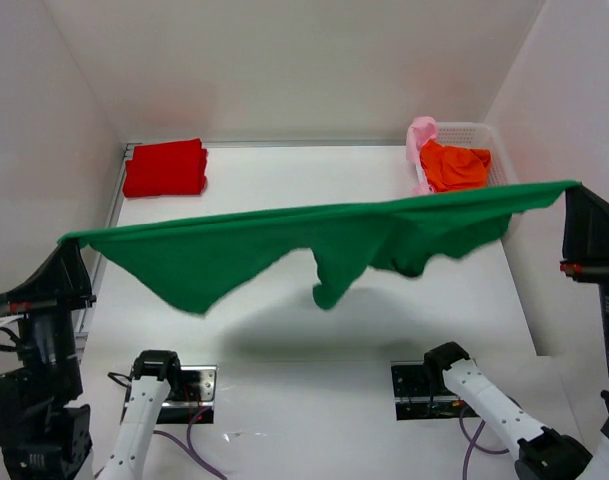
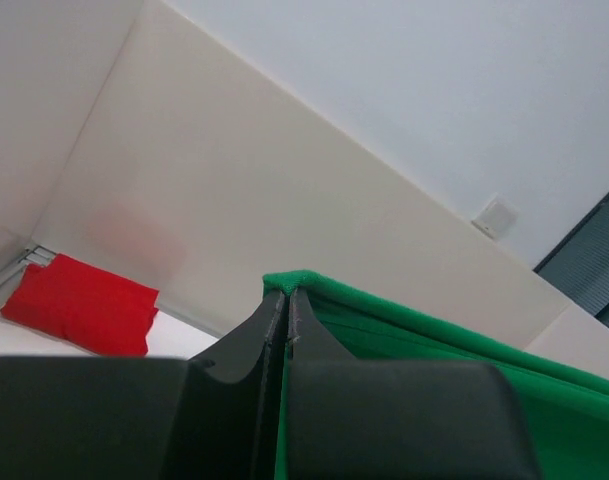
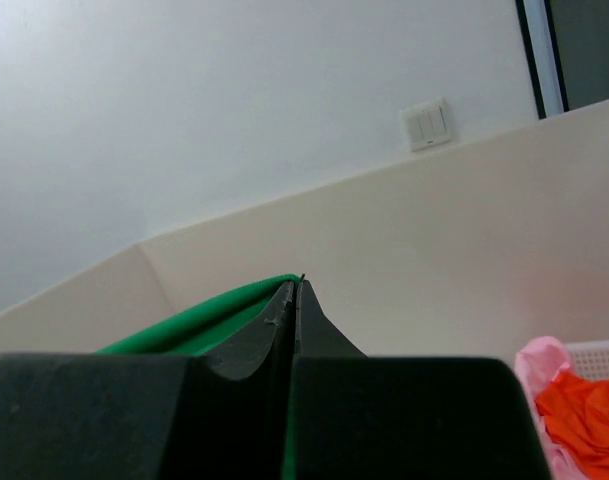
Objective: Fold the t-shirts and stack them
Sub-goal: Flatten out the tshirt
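The dark green t-shirt [image 1: 284, 250] hangs stretched in the air above the table between my two grippers. My left gripper [image 1: 68, 243] is shut on its left corner [image 2: 289, 283]. My right gripper [image 1: 572, 188] is shut on its right corner [image 3: 254, 300]. The shirt's lower edge sags in folds over the table's middle. The red t-shirt [image 1: 165, 167] lies folded at the far left; it also shows in the left wrist view [image 2: 79, 305]. The orange t-shirt [image 1: 454, 166] and the pale pink t-shirt [image 1: 420, 140] sit crumpled in the basket.
The white mesh basket [image 1: 484, 135] stands at the far right corner. White walls close in the table at the back and both sides. The two arm bases [image 1: 164, 380] sit at the near edge.
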`<control>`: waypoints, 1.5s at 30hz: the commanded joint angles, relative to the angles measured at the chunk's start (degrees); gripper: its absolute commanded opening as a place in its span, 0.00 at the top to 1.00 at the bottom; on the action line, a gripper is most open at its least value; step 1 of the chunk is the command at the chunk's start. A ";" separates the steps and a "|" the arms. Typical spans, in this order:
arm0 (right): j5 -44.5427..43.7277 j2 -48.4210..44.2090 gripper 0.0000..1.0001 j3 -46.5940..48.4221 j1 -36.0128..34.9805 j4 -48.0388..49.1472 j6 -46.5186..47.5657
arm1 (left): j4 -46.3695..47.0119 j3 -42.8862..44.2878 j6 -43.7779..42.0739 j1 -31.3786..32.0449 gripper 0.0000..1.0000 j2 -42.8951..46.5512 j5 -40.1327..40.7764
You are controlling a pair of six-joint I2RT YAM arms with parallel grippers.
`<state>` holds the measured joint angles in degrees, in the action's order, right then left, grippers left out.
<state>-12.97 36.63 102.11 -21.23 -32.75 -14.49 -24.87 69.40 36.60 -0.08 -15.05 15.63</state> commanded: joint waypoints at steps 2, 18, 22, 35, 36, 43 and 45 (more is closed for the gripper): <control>-6.59 0.63 1.00 -2.15 1.10 -0.91 2.97 | -2.20 0.38 -1.90 1.60 1.00 -1.34 11.61; -10.06 10.91 1.00 -21.58 1.10 11.66 2.98 | 9.74 -12.38 -1.15 1.75 1.00 -11.84 13.11; -10.59 11.44 1.00 -28.39 1.10 14.03 1.13 | 10.01 -16.48 0.75 1.75 1.00 -11.32 14.33; -12.87 13.89 1.00 -36.02 1.10 17.32 -0.63 | 11.06 -18.86 2.60 1.75 1.00 -23.70 17.06; -13.07 14.25 1.00 -36.02 1.10 17.81 -0.63 | 11.83 -18.86 2.60 1.75 1.00 -24.80 17.06; -13.57 18.71 1.00 -35.37 1.10 19.52 -1.16 | 15.37 -17.11 0.68 1.75 0.98 -32.63 18.40; -13.57 21.46 1.00 -34.35 1.10 20.53 -1.77 | 15.98 -15.90 0.15 1.75 0.98 -36.24 18.91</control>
<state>-23.40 54.97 66.05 -20.73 -17.66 -15.30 -14.03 50.50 37.77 1.93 -48.02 30.89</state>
